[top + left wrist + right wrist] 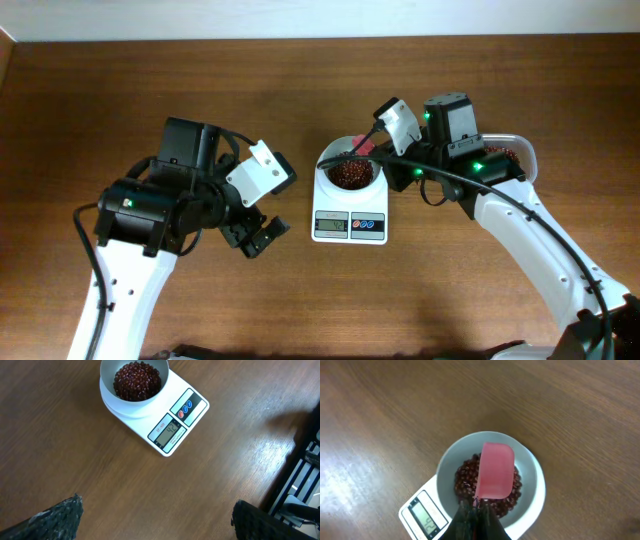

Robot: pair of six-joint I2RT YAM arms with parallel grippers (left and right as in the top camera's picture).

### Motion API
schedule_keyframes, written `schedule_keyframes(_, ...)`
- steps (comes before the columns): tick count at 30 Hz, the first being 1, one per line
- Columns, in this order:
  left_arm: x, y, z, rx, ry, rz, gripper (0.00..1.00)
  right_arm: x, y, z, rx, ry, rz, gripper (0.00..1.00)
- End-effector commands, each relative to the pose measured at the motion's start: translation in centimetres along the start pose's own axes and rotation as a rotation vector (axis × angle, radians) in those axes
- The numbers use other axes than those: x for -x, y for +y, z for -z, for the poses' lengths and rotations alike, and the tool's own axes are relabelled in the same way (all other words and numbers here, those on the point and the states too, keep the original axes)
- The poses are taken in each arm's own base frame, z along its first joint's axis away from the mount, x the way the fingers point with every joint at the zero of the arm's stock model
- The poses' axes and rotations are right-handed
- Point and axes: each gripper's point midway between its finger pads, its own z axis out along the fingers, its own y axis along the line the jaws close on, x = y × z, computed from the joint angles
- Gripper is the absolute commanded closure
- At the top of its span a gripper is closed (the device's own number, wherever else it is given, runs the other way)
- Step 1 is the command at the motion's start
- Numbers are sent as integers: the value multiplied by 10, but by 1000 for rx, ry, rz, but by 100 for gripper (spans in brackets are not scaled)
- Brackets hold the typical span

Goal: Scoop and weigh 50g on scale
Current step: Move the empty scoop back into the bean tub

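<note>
Beans [137, 380] on the scale [196, 409]
Right gripper [476, 510] pinches a pink scoop [495, 470] over them (frame middle); left gripper [255, 233] has its fingers spread wide.

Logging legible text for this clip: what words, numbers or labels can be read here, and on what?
"42", digits blurred, so unsure: on the LCD display of the scale.
Too small to read: the small print beside the display.
No legible marks: the buttons and the pink scoop.

Only readable bit from my left wrist cam: scale [141, 421] LCD [169, 429] shows roughly 42-something (last digit blurred). Small print above it: illegible.
</note>
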Motion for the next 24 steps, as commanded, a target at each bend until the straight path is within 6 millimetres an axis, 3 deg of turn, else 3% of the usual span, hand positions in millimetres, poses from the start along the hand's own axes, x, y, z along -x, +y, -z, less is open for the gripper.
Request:
schedule_keyframes(1,0,0,1,-4,-8,-11,1,10,-22,12,-131,-21,-44,96)
schedule_keyframes(3,0,0,1,-4,-8,-11,1,17,-33,27,-178,-54,-71,96)
schedule_keyframes(5,0,0,1,-4,-8,-11,1,27,-45,56,-228,-115,-81,96)
schedule_keyframes(7,0,0,1,-4,-8,-11,1,27,-72,91,-341,-154,-117,96)
schedule_keyframes(9,0,0,1,-4,-8,-11,1,-1,-111,123,-485,-105,-215,96)
schedule_keyframes(12,0,0,1,-4,-8,-11,1,-42,-136,138,-533,-11,-339,96)
schedule_keyframes(15,0,0,1,-4,-8,-11,1,-83,-153,128,-527,110,-447,96)
schedule_keyframes(20,0,0,1,-4,-8,-11,1,-143,-165,73,-439,318,-552,96)
schedule_keyframes(24,0,0,1,-4,-8,-11,1,-160,-155,43,-307,357,-609,96)
